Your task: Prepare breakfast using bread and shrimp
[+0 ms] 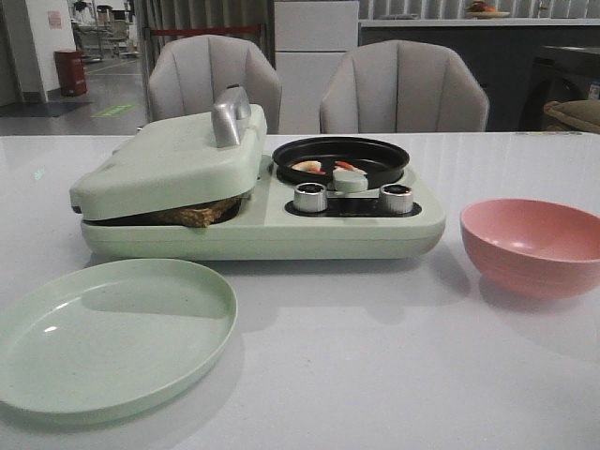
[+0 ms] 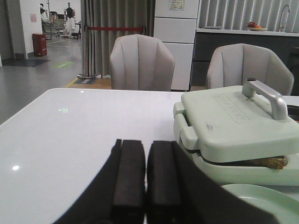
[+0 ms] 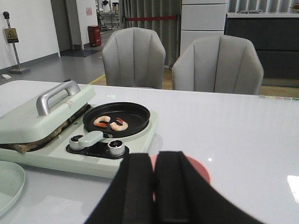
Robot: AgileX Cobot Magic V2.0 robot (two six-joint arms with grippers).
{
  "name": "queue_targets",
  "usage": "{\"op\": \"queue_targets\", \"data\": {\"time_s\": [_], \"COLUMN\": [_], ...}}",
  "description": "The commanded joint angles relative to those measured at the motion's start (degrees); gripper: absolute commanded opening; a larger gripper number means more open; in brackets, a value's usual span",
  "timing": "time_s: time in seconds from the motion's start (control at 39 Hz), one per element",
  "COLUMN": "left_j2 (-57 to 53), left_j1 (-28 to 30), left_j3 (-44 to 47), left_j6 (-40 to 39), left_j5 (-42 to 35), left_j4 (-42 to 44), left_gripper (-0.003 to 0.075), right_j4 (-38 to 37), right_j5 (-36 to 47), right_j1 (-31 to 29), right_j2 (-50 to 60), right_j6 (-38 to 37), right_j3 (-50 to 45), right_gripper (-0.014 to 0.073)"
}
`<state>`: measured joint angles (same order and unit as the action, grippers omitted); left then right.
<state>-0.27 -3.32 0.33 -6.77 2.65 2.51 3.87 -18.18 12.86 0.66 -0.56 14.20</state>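
Observation:
A pale green breakfast maker [image 1: 253, 230] stands mid-table. Its lid [image 1: 169, 164] with a silver handle [image 1: 230, 114] is down on the bread [image 1: 199, 214], whose brown crust shows at the gap; the bread also shows in the left wrist view [image 2: 268, 162] and the right wrist view [image 3: 21, 147]. Two shrimp [image 1: 309, 167] [image 3: 101, 121] lie in the small black pan [image 1: 340, 159]. My left gripper [image 2: 146, 177] is shut and empty, left of the maker. My right gripper [image 3: 155, 186] is shut and empty, above the pink bowl [image 3: 201, 170]. Neither gripper shows in the front view.
A pale green plate [image 1: 108, 333] lies at the front left. A pink bowl [image 1: 534, 246] stands to the right of the maker. Two silver knobs [image 1: 310, 197] [image 1: 396, 198] sit on the maker's front. Two grey chairs [image 1: 403, 89] stand behind the table.

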Motion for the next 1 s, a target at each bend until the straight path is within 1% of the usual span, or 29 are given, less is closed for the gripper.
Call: {"op": "queue_targets", "data": {"time_s": [0.0, 0.23, 0.28, 0.36, 0.51, 0.69, 0.79, 0.92, 0.97], "left_j2": [-0.96, -0.96, -0.96, -0.96, -0.96, -0.96, -0.96, -0.96, -0.96], "left_j1": [0.11, 0.11, 0.11, 0.11, 0.11, 0.11, 0.11, 0.11, 0.11], "left_j3": [1.15, 1.15, 1.15, 1.15, 1.15, 1.15, 1.15, 1.15, 1.15], "left_j6": [-0.61, -0.61, -0.61, -0.61, -0.61, -0.61, -0.61, -0.61, -0.61], "left_j5": [-4.17, -4.17, -4.17, -4.17, -4.17, -4.17, -4.17, -4.17, -4.17], "left_j4": [-0.45, -0.45, -0.45, -0.45, -0.45, -0.45, -0.45, -0.45, -0.45], "left_gripper": [0.0113, 0.0113, 0.0113, 0.0113, 0.0113, 0.0113, 0.0113, 0.0113, 0.0113], "right_j4": [-0.14, -0.19, -1.58, -3.87, -3.87, -3.87, -3.87, -3.87, -3.87], "right_j5": [4.59, 4.84, 5.09, 7.34, 13.15, 13.83, 15.50, 21.82, 21.85], "right_j1": [0.08, -0.16, -0.79, -2.36, -6.03, -11.65, -12.37, -12.37, -12.37], "right_j2": [-0.49, -0.49, -0.49, -0.49, 0.01, 1.20, 1.20, 1.20, 1.20], "right_j6": [0.56, 0.56, 0.56, 0.56, 0.56, 0.56, 0.56, 0.56, 0.56], "right_j3": [1.42, 0.69, 0.03, -1.68, -6.90, -10.84, -12.01, -14.79, -14.78], "right_gripper": [0.0153, 0.0153, 0.0153, 0.0153, 0.0153, 0.0153, 0.0153, 0.0153, 0.0153]}}
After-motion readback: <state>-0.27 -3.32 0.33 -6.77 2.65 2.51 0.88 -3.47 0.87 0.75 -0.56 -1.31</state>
